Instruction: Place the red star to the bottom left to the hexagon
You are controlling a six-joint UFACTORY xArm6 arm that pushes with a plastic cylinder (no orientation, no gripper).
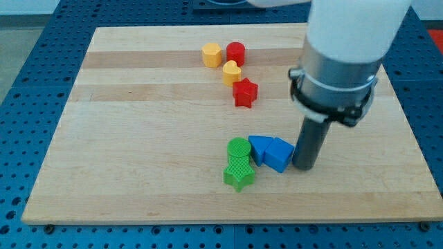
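The red star (245, 92) lies on the wooden board right of centre, near the view's top. The yellow hexagon (212, 54) sits up and left of it. A yellow heart-like block (232, 72) lies between them, touching the star's upper left. A red cylinder (236, 52) stands just right of the hexagon. My tip (304, 166) rests on the board well below and right of the star, touching or nearly touching the right side of a blue block (279, 154).
A second blue block (259, 148), a green cylinder (239, 147) and a green star (239, 173) cluster left of my tip. The board's (138, 138) edges border a blue perforated table. The arm's white body hangs over the upper right.
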